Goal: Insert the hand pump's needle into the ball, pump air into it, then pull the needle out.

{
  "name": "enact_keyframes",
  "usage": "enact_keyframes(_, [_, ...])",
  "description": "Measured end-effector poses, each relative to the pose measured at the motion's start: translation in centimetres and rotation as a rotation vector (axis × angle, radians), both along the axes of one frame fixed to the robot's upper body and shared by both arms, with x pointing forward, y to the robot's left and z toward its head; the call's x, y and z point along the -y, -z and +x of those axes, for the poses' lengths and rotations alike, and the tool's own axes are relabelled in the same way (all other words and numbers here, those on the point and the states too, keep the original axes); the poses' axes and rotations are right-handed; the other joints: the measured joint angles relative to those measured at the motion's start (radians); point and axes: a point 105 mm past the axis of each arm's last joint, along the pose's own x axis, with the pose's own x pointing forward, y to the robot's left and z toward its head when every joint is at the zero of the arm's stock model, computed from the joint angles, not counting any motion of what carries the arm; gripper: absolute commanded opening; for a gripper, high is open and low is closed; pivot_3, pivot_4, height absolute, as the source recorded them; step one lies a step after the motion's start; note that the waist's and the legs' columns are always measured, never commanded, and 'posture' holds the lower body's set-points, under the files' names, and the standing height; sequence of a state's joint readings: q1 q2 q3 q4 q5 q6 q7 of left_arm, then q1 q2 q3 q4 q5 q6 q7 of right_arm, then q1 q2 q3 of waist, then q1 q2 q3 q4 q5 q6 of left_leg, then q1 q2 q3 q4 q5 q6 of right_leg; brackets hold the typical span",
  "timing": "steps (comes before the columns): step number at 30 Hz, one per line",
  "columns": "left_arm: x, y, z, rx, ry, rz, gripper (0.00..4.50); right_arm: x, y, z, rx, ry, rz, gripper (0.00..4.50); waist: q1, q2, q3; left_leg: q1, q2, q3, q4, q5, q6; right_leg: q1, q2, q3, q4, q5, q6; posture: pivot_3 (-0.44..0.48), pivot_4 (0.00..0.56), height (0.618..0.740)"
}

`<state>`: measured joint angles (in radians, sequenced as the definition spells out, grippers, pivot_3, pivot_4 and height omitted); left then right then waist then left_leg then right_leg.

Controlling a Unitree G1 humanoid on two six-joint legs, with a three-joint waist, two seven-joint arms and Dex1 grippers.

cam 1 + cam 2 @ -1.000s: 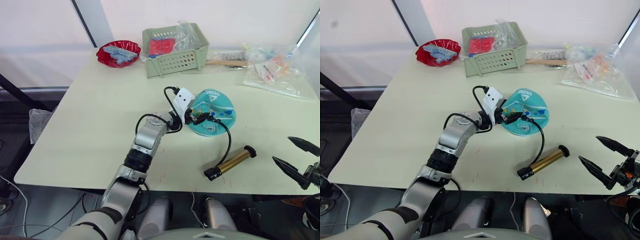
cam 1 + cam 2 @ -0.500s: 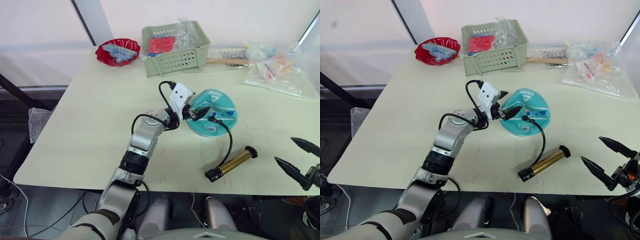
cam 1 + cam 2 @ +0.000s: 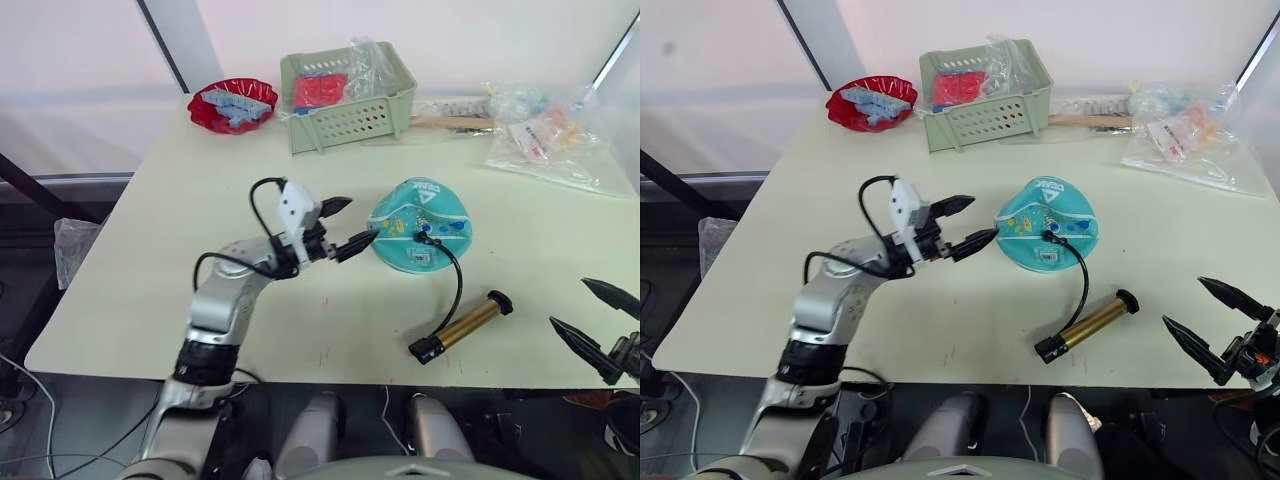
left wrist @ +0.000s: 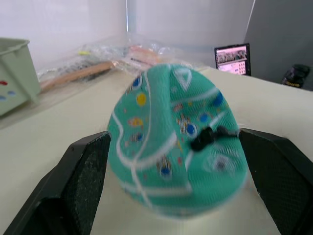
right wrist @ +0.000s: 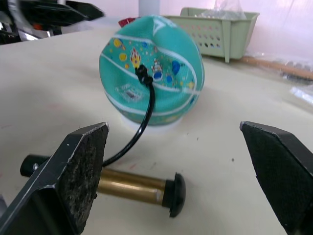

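Near the table's front edge (image 3: pixel 330 375) — right hand (image 3: pixel 598 320), agape.

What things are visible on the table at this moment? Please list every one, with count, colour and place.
ball: 1, teal, table centre, with the needle fitting in it
needle: 1, black fitting, on the ball's near side
hand pump: 1, gold with black ends, lying near the front edge, hose running to the ball
basket: 1, pale green, far side
bowl: 1, red, far left
plastic bags: several, clear, far right
table: 1, cream
left gripper: 1, black jaws open, beside the ball
right gripper: 1, black jaws open, front right edge
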<state>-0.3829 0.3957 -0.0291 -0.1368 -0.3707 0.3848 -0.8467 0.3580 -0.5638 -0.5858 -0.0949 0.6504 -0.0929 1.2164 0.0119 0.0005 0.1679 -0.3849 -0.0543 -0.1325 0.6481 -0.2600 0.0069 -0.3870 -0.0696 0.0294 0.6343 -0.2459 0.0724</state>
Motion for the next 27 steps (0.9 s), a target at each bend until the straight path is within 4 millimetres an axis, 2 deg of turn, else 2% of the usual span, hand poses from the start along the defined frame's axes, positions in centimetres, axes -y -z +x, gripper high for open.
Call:
enact_keyframes(2, [-1.7,1.1,-0.8,-0.037,-0.008,0.014,4.4,0.4,0.4,0.0,-0.014,0.014,0.0,4.5,0.0,0.0,0.0,0.001,0.0,0.001,0.0,0.0,0.0,0.0,0.0,0.002,0.001,0.0,0.0,0.0,0.15,0.737])
enact_keyframes(4, [-3.8,3.1,-1.8,-0.103,-0.023,0.048,4.4,1.0,1.1,-0.1,-0.038,0.037,0.006,4.5,-0.001,0.001,0.0,0.002,0.001,0.002,0.0,0.0,0.001,0.0,0.0,0.002,0.002,-0.001,-0.002,0.0,0.15,0.737])
enact_keyframes(8, [-5.7,4.7,-2.8,-0.131,-0.029,0.108,4.4,1.6,1.8,-0.4,-0.074,0.038,-0.012,4.5,0.001,0.001,0.001,0.002,0.001,0.003,0.0,-0.001,0.001,-0.001,0.0,0.003,0.003,-0.001,-0.002,0.0,0.15,0.737])
enact_keyframes(13, [-9.3,6.2,-3.6,-0.176,-0.104,0.146,4.4,2.2,2.4,-0.7,-0.102,0.042,-0.043,4.5,0.0,0.001,0.001,0.004,0.003,0.005,0.0,-0.001,0.001,-0.001,0.0,0.004,0.005,-0.002,-0.004,0.0,0.15,0.737])
enact_keyframes(18, [-12.8,8.8,-6.3,-0.293,-0.137,0.141,4.4,3.6,3.1,-1.1,-0.132,0.065,-0.057,4.5,-0.006,0.002,0.001,0.003,0.004,0.012,-0.001,-0.001,0.002,-0.005,0.0,0.011,0.007,-0.002,-0.004,0.0,0.15,0.737])
enact_keyframes(21, [-14.0,9.5,-6.9,-0.32,-0.16,0.142,4.4,4.1,3.2,-1.3,-0.145,0.065,-0.068,4.5,-0.001,0.002,0.001,0.003,0.004,0.013,0.0,-0.002,0.003,-0.005,0.0,0.012,0.007,-0.002,-0.004,0.0,0.15,0.737])
enact_keyframes(23, [-14.9,9.3,-7.1,-0.291,-0.174,0.153,4.4,4.4,3.3,-1.3,-0.145,0.062,-0.077,4.5,0.0,0.002,0.001,0.004,0.003,0.018,0.001,-0.003,0.005,-0.005,-0.002,0.015,0.007,-0.003,-0.004,0.0,0.15,0.737])
enact_keyframes(27, [-15.2,9.3,-7.1,-0.275,-0.18,0.159,4.4,4.6,3.4,-1.1,-0.145,0.067,-0.089,4.5,0.0,0.001,0.0,0.004,0.003,0.026,0.003,-0.007,0.01,-0.008,-0.003,0.019,0.007,-0.002,-0.001,0.0,0.15,0.737])
